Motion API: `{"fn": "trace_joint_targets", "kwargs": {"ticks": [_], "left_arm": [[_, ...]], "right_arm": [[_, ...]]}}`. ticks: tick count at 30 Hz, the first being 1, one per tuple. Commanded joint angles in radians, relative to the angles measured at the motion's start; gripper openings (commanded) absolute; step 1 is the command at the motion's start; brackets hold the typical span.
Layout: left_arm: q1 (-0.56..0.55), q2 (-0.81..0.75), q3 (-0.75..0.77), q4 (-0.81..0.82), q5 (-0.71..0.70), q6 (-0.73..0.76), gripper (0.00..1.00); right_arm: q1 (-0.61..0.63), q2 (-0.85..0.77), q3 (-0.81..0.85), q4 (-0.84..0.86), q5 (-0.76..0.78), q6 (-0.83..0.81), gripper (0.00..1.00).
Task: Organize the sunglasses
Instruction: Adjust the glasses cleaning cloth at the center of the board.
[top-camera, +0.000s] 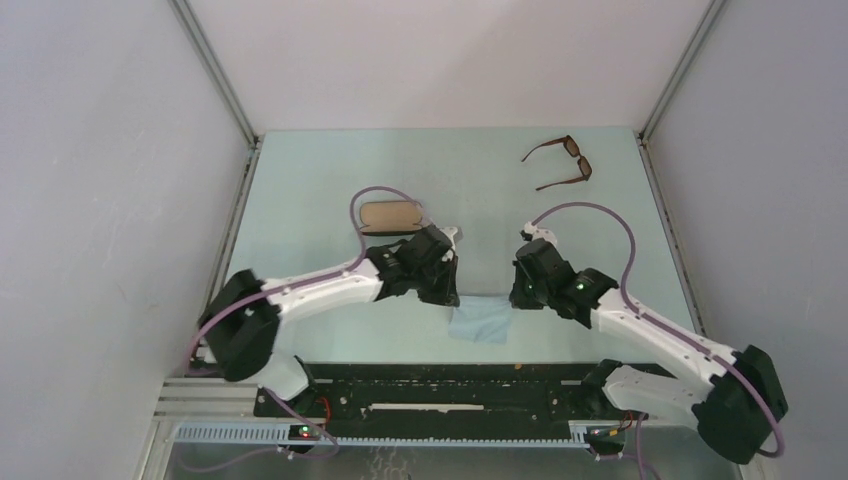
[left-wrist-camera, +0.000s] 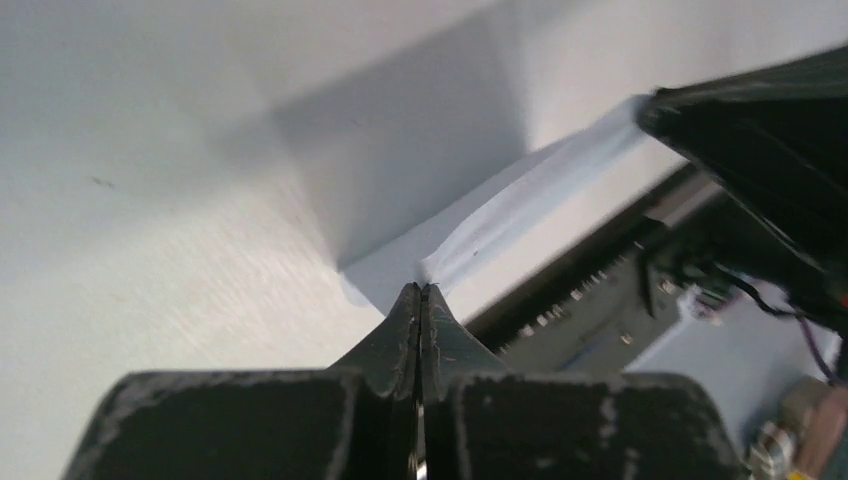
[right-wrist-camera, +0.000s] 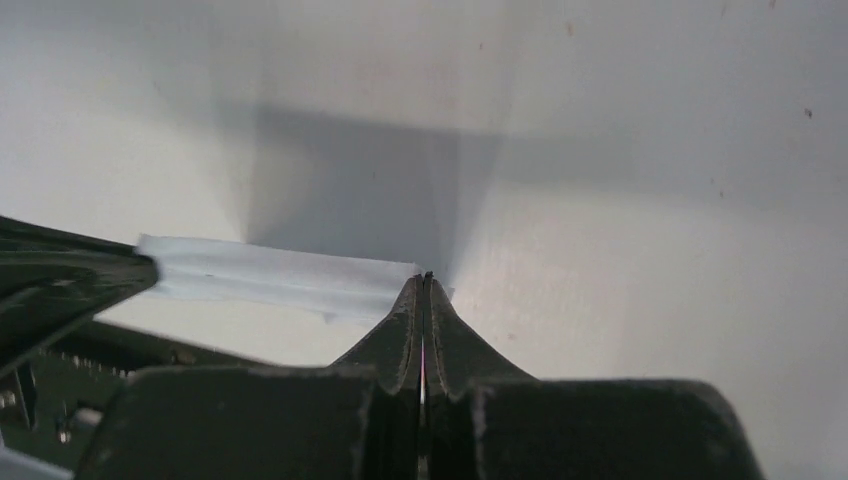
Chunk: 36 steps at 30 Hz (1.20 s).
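The brown-framed sunglasses (top-camera: 562, 162) lie open on the table at the far right, away from both arms. My left gripper (top-camera: 452, 297) and right gripper (top-camera: 518, 297) face each other near the table's front middle. Each is shut on a corner of a light blue cloth (top-camera: 480, 322) that spans between them. In the left wrist view the shut fingertips (left-wrist-camera: 421, 289) pinch the cloth (left-wrist-camera: 520, 205), which runs up to the right gripper. In the right wrist view the shut fingertips (right-wrist-camera: 427, 277) pinch the cloth (right-wrist-camera: 270, 275).
An oblong case with tan lining (top-camera: 390, 217) lies open behind the left gripper. White walls close in the table on three sides. The black mounting rail (top-camera: 450, 390) runs along the near edge.
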Motion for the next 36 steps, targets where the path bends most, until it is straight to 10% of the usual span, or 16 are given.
{"fn": "trace_joint_targets", "kwargs": {"ticks": [1,24,36], "left_arm": [[0.059,0.179,0.137,0.013,-0.059,0.084,0.00],[0.172,0.607,0.545,-0.143,-0.208,0.197,0.02],[0.187,0.473,0.514,-0.150,-0.315,0.172,0.40]], "right_arm": [[-0.083,0.099,-0.004,0.244,-0.008,-0.042,0.00],[-0.286,0.526,0.116,0.451,-0.021,-0.081,0.01],[-0.310,0.401,0.133,0.337,0.036,-0.125,0.53]]}}
